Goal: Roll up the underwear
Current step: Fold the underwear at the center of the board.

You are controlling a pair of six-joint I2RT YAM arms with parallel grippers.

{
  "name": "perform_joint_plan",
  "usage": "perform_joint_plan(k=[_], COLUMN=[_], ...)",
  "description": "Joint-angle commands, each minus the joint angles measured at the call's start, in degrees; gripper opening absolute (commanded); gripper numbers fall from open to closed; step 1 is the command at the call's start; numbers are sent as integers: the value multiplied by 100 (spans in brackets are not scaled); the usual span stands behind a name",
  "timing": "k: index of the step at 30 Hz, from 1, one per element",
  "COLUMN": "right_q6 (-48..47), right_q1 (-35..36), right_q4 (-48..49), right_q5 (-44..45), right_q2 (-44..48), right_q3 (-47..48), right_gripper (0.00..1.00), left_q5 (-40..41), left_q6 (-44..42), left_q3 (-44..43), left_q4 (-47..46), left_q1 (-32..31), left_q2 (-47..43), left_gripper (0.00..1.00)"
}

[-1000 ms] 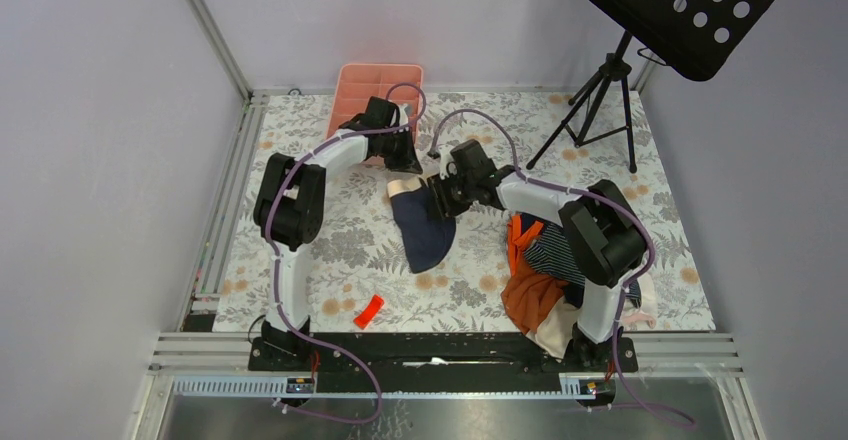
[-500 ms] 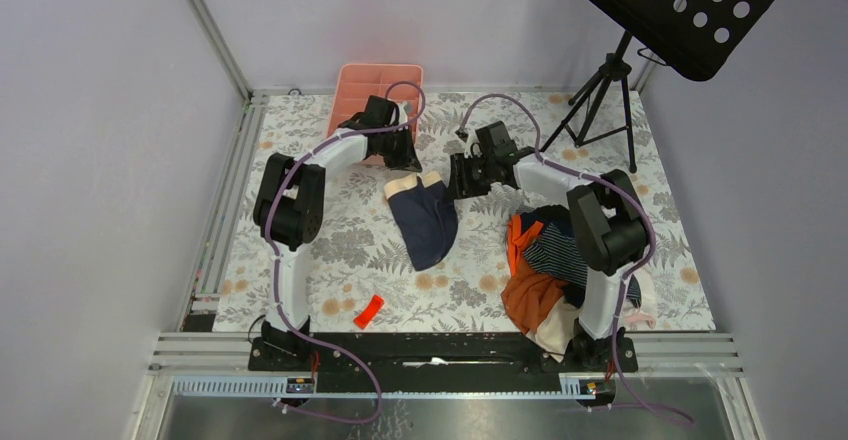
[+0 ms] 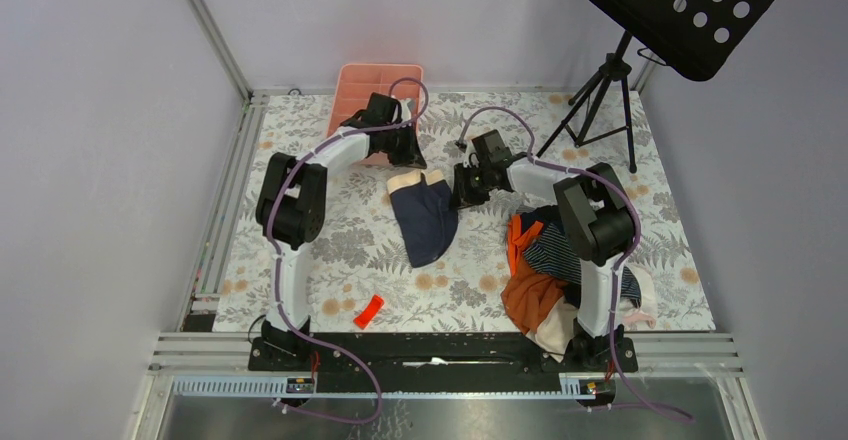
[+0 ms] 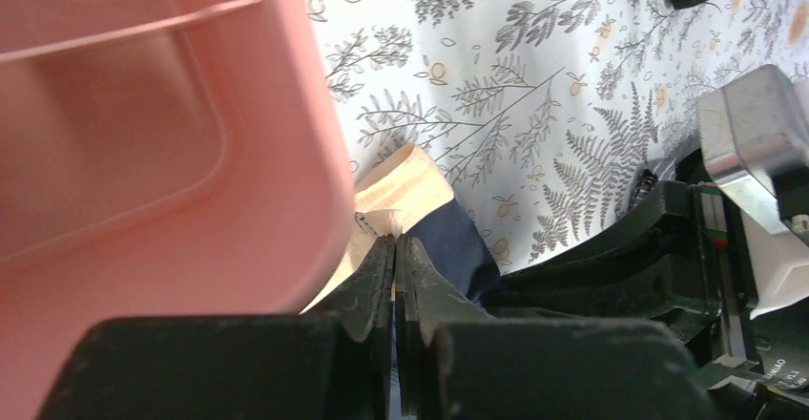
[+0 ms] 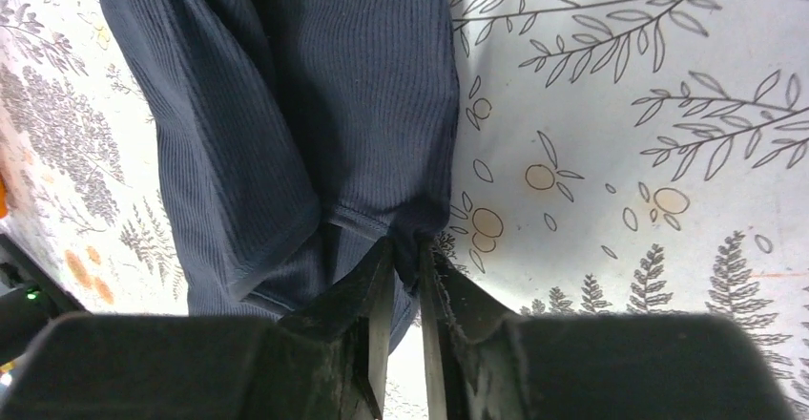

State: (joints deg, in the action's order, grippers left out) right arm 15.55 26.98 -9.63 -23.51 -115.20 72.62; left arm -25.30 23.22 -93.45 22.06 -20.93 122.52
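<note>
The plain navy underwear [image 3: 425, 218] with a tan waistband lies flat on the floral mat, waistband at the far end. My left gripper [image 3: 405, 163] is shut at the waistband's middle, beside the pink tray. My right gripper [image 3: 461, 193] is shut on the navy cloth's right edge; in the right wrist view the fingertips [image 5: 383, 265] pinch a fold of the ribbed navy fabric [image 5: 286, 134]. The striped navy underwear [image 3: 556, 250] lies in the clothes pile at the right.
A pink tray [image 3: 368, 88] stands at the far edge, close over my left gripper [image 4: 394, 243]. An orange garment [image 3: 527, 295] and other clothes are piled near the right arm's base. A small red object [image 3: 368, 310] lies near front. A tripod [image 3: 598, 100] stands far right.
My right gripper has come down and closed on the underwear's right edge. The left gripper has stayed at the waistband.
</note>
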Motion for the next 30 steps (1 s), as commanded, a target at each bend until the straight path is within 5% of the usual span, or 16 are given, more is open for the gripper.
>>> perform_joint_plan(k=[1,13,20,23,30], right_q6=[303,524,472,176,-561], right_q1=[-9,-9,-18,-18,7], right_q4=[118,94,-230,-332,-306], right_q5=[-30,2,25,315,-266], right_q2=[72,411,767,1147,956], right_q3=[-185,-590,-436,-288,77], right_gripper=[22,24,33,46,57], left_q5=[-357,-330,-158,-223,-320], left_q6=[63,95,87,136,189], left_q3=[-275,-585,-705,-711,-710], left_q4=[-340,-406,-407,-424,-431], left_q1=[-170,-472,-474,-482,-474], left_q2=[122,461,517,532,548], left_gripper=[0,0,1,1,1])
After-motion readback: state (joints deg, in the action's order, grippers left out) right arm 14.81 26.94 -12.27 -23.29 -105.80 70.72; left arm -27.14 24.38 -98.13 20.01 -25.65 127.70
